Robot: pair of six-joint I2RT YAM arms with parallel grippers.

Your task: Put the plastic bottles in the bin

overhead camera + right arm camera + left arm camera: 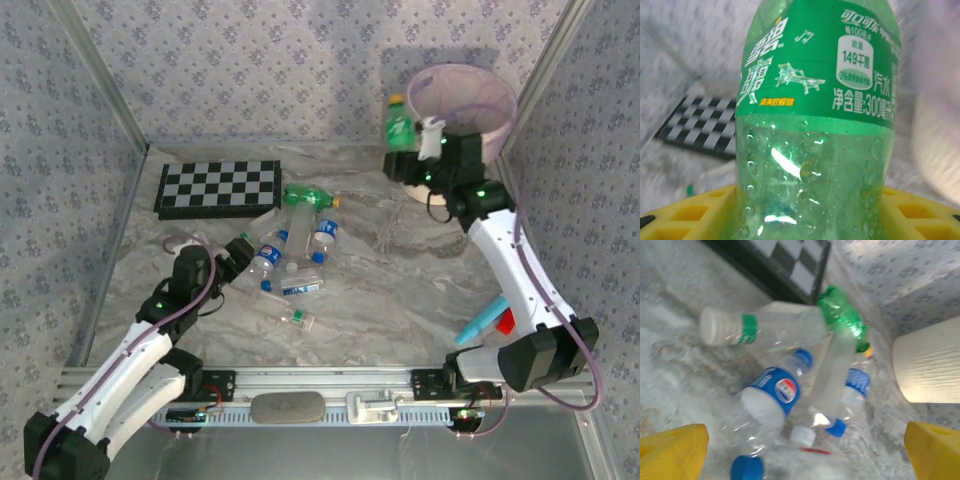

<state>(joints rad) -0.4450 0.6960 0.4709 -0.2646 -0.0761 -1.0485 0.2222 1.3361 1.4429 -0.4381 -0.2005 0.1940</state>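
Since the left fingers [671,450] stand wide apart with nothing between them, low over the grey marbled table [400,280], they look lined up to take one of the bottles just ahead. Nearest the arms lies a small clear plastic bottle with a green band [297,318], flat, its long axis running left to right in the overhead view. Beyond it is the heap of clear plastic bottles with blue caps and labels [774,392], all on their sides and crossing one another at odd angles (so no single one offers a clean approach, I would say). At the heap's far edge a fallen green plastic bottle [304,196] lies flat, its cap pointing right, just right of the black-and-white chequered board [218,187]. Farther right, the right fingers [695,215] are clamped on the lower body of a labelled green plastic bottle [815,100], held upright, cap up, long axis vertical, probably so it drops cleanly. It hangs raised just left of the round cream-white bin with the pink bag liner [497,135], not yet over its mouth.
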